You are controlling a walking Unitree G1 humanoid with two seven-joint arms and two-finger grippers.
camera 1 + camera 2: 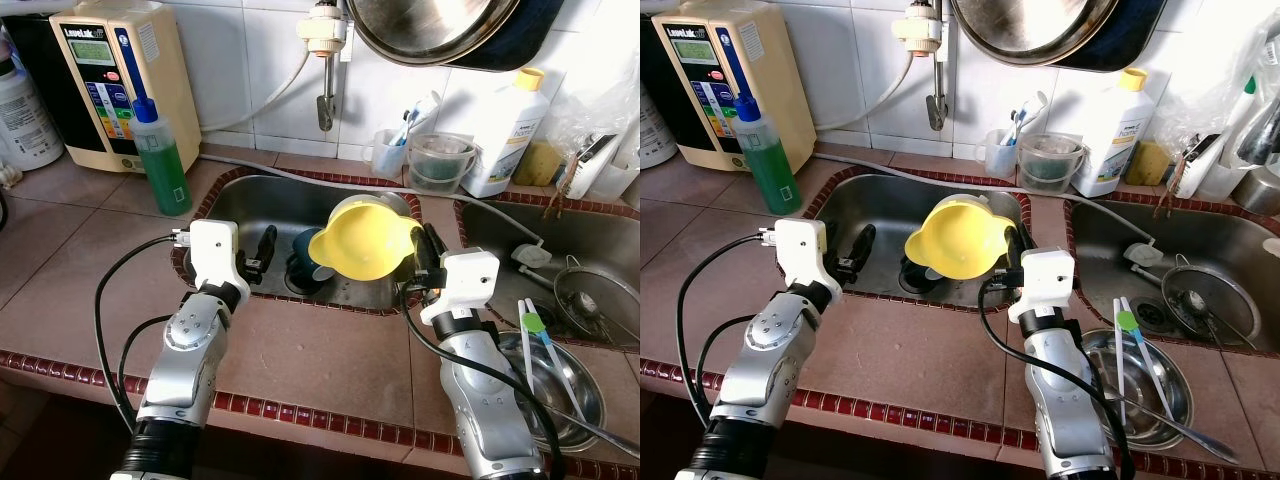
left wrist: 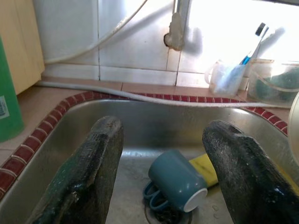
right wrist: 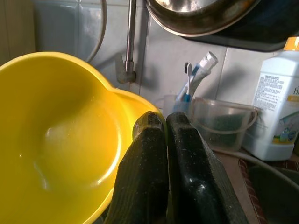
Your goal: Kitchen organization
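A yellow plastic bowl point(image 1: 365, 240) with a spout hangs tilted above the right part of the left sink point(image 1: 240, 200). My right gripper point(image 3: 166, 123) is shut on its rim, fingers pressed together over the edge. My left gripper point(image 1: 265, 245) is open over the sink's left side, nothing between its fingers point(image 2: 93, 163). Below it a blue mug point(image 2: 175, 179) lies on its side by the drain, touching a yellow sponge point(image 2: 205, 165).
A green soap bottle point(image 1: 160, 160) and a beige water unit point(image 1: 110, 80) stand at the back left. The faucet point(image 1: 325, 90), a toothbrush cup point(image 1: 390, 150) and a white bottle point(image 1: 510, 135) line the wall. A steel bowl point(image 1: 560, 380) with utensils sits right of my right arm.
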